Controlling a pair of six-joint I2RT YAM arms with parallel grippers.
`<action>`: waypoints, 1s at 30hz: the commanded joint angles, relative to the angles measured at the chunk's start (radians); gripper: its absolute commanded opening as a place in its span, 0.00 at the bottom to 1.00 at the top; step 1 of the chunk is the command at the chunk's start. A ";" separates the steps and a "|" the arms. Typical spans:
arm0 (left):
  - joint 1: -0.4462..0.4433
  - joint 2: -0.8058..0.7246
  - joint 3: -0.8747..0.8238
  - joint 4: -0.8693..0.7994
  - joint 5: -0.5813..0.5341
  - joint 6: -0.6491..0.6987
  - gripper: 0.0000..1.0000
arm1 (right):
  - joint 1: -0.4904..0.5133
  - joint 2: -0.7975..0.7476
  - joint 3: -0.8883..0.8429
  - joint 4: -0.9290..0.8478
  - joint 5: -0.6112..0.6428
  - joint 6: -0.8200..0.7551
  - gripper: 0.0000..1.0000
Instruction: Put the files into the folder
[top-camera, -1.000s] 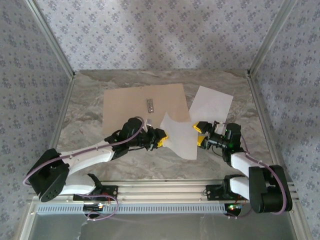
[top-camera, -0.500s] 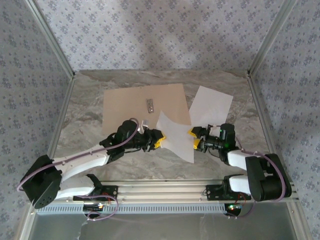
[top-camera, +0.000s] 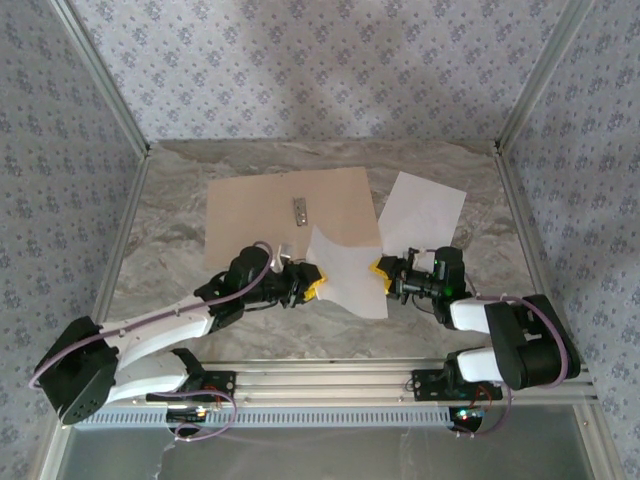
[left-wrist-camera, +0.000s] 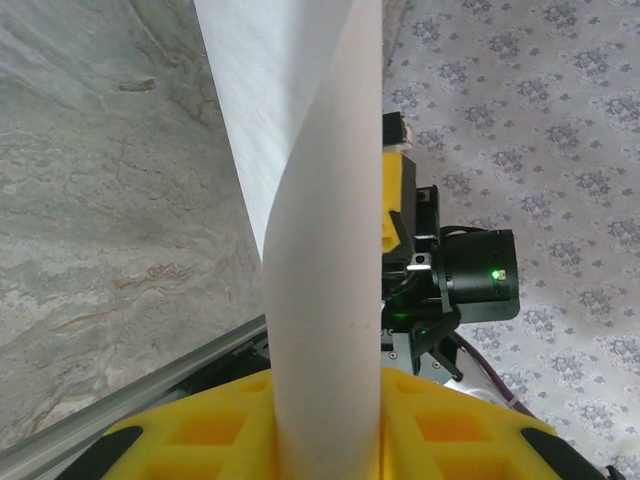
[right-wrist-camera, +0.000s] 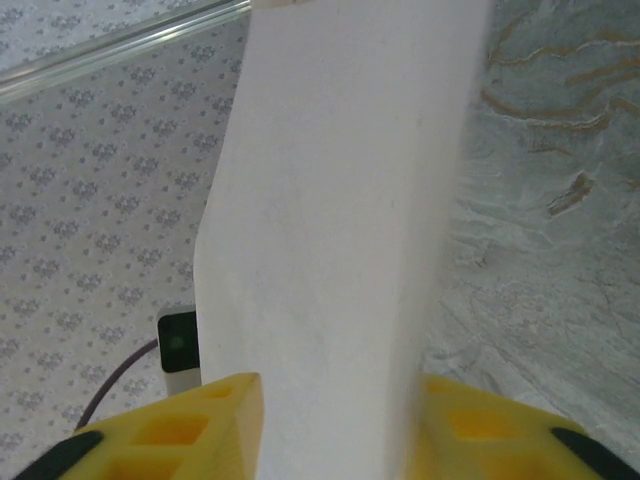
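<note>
My gripper (left-wrist-camera: 325, 405) pinches a white sheet (left-wrist-camera: 320, 250) between its yellow fingers (left-wrist-camera: 200, 430). The sheet rises from them and bows in a curve. Just past its edge, to the right in the scene, are a yellow finger of the right gripper (left-wrist-camera: 398, 205) and its black wrist camera (left-wrist-camera: 478, 272), lit green. The grey marbled table (left-wrist-camera: 110, 200) lies underneath, an aluminium rail (left-wrist-camera: 150, 385) along its near edge, with patterned wall (left-wrist-camera: 540, 120) beyond.

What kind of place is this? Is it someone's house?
Probably a robot test booth, not a house: two arms bolted at the edge of a marble-look table, boxed in by wallpapered panels on metal posts.
</note>
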 joint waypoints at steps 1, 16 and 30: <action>0.008 -0.036 -0.003 0.001 -0.016 0.001 0.28 | 0.012 0.005 0.004 0.000 0.018 -0.021 0.30; 0.045 -0.162 0.069 -0.372 -0.078 0.160 0.79 | -0.001 -0.227 0.245 -0.645 0.042 -0.439 0.00; 0.247 -0.138 0.219 -0.559 -0.002 0.602 1.00 | -0.042 -0.287 0.731 -1.199 0.019 -0.890 0.00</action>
